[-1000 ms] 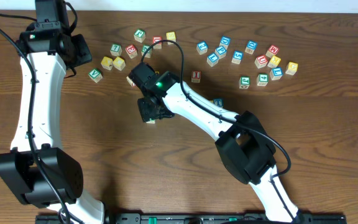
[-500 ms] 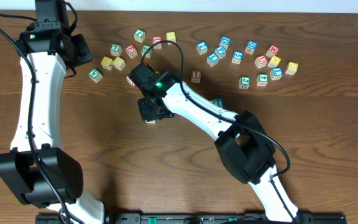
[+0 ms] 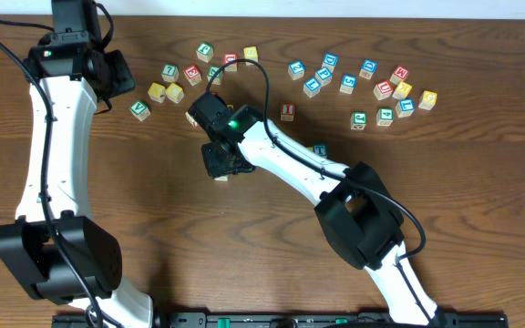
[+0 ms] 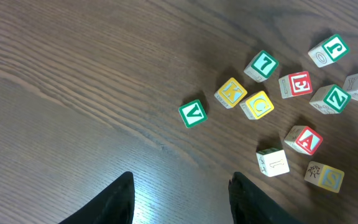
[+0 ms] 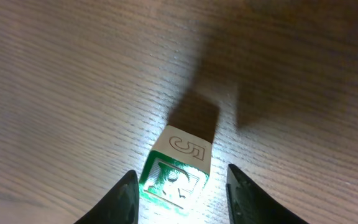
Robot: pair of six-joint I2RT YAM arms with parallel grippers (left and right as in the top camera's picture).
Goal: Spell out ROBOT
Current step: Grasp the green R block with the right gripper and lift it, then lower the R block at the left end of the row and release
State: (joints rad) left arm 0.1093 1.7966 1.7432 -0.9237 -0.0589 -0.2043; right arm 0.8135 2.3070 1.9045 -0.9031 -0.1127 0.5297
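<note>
— What sort of place is shown?
— A robotics lab or test bench is suggested. A dark wood-grain tabletop (image 3: 153, 200) is seen from a camera fixed overhead, and two white-and-black robot arms are based near the lower edge, one at the left (image 3: 48, 146), one right of centre (image 3: 290, 164).
— What else supports it?
— A black rail (image 3: 272, 320) is set along the bottom edge, a black cable (image 3: 264, 87) is looped over the right arm, and alphabet cubes (image 3: 330, 62) are scattered across the upper part.

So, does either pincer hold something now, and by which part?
Nothing is held. The right pincer straddles a green-faced cube with a gap beside it; the left pincer is empty.
</note>
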